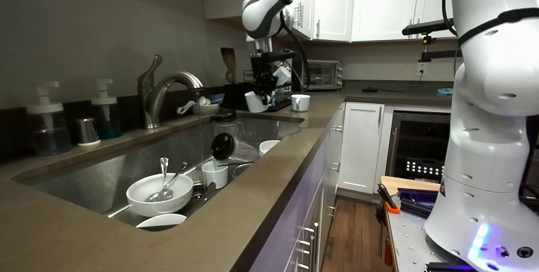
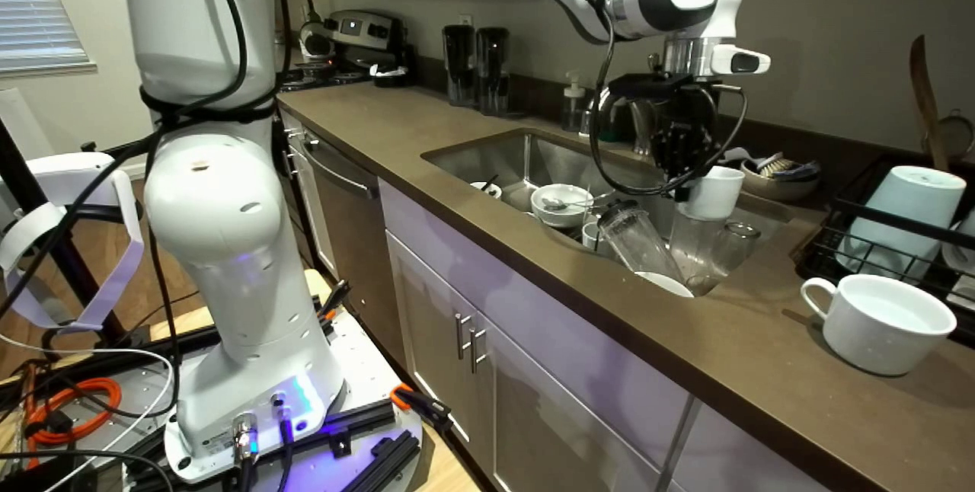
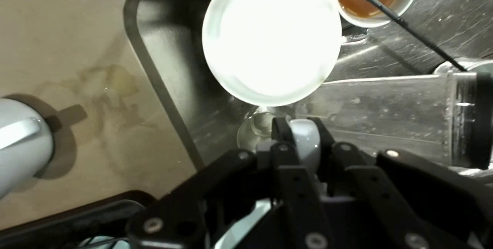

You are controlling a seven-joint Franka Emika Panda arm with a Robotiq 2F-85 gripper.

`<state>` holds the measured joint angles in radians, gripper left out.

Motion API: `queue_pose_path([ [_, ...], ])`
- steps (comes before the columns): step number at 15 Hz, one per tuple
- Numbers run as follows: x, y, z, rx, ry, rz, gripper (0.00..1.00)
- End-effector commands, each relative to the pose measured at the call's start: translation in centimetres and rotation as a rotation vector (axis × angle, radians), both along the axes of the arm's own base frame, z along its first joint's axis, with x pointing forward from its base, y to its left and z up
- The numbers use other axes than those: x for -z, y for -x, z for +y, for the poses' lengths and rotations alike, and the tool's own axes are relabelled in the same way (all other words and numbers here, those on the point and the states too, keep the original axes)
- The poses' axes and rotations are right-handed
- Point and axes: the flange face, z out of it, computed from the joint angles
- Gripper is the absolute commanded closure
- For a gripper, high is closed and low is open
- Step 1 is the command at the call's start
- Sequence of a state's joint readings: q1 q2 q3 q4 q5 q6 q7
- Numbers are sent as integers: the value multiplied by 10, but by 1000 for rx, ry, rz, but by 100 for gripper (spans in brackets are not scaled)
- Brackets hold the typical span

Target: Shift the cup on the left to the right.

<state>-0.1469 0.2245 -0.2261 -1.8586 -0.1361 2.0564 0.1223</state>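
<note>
Cup hanging over the sink, up at the end by the rack, leaning a little in an exterior view, and you've got it: your gripper is pinching a white piece, by the look of it the handle. There's your danger! So slim a hold on smooth ware probably lets the body swing, so jerk sideways and it may twist in your grip or slip free. And look what's below: a glass and a jar, both clear, both likely to suffer if the cup drops. From these angles you can't tell how much gap you have over them, so dip too soon and you could clip one. If right means the rack side, the sink's edge comes next; cross it low and the cup may well chip. Then it gets tight: rack close on one flank, a mug standing on the counter ahead, easy to bump if you swing wide or come in fast. Watch that cable too, looping loose beside the gripper; it could catch the rack and tug you off line. Last trap, the release: let go before the cup sits flat, or pull away with the handle hooked, and it could topple.
</note>
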Motion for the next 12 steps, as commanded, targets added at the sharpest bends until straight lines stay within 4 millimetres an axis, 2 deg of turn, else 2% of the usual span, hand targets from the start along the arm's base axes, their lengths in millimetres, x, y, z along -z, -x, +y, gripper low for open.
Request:
queue_pose_path([
  [1,-11,-4,-31,154,22,-6,95],
  [5,-9,-2,-51,274,23,12,95],
  [12,-7,8,-71,454,23,29,95],
])
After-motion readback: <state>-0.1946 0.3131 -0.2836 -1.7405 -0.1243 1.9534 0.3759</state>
